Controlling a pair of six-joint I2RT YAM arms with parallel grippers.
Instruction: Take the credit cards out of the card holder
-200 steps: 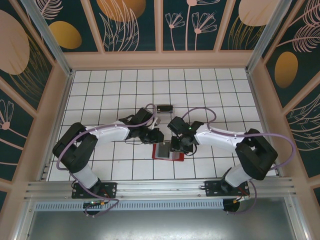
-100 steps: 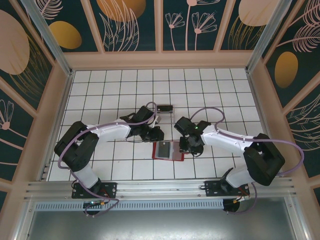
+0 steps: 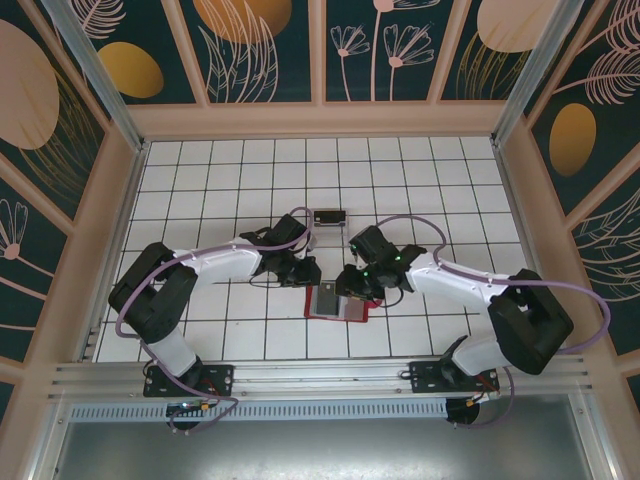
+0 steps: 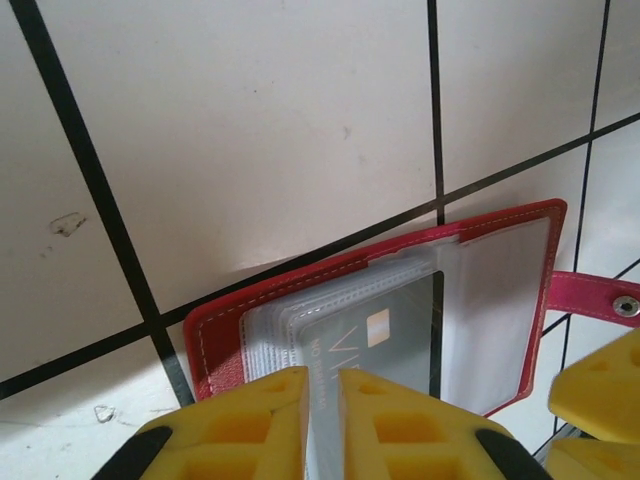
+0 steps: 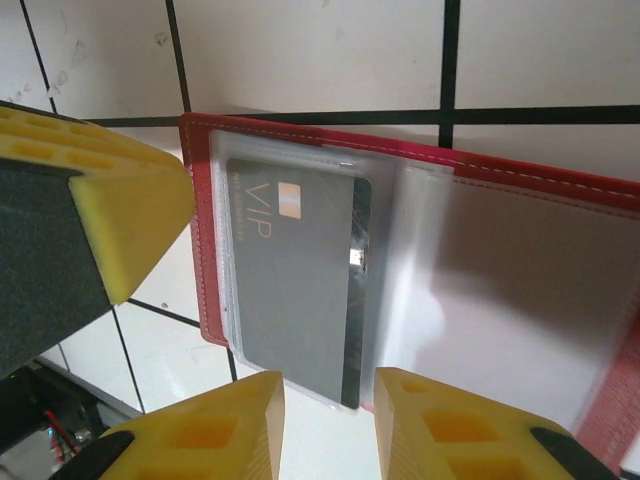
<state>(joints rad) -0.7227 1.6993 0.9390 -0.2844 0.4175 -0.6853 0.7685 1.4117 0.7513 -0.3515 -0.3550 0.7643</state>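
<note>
White tiled table (image 3: 200, 180), floral walls (image 3: 270, 50); left gripper (image 4: 322, 390) beside card holder (image 4: 215, 340), right gripper (image 5: 328, 400) narrow.

Here's the right gripper (image 5: 329, 392) low over the open card holder (image 5: 300, 137), its yellow fingers (image 5: 235, 410) parted with a clear gap between them. In the left half a grey card (image 5: 295, 270) sits in a clear sleeve (VIP lettering, gold chip), one short edge just beside the fingertips. The right half is a cloudy plastic pocket (image 5: 500, 300). On the left, the left gripper's yellow finger (image 5: 130, 215) sits just beside the red edge, with the white tiled table (image 5: 330, 50) beneath.
</note>
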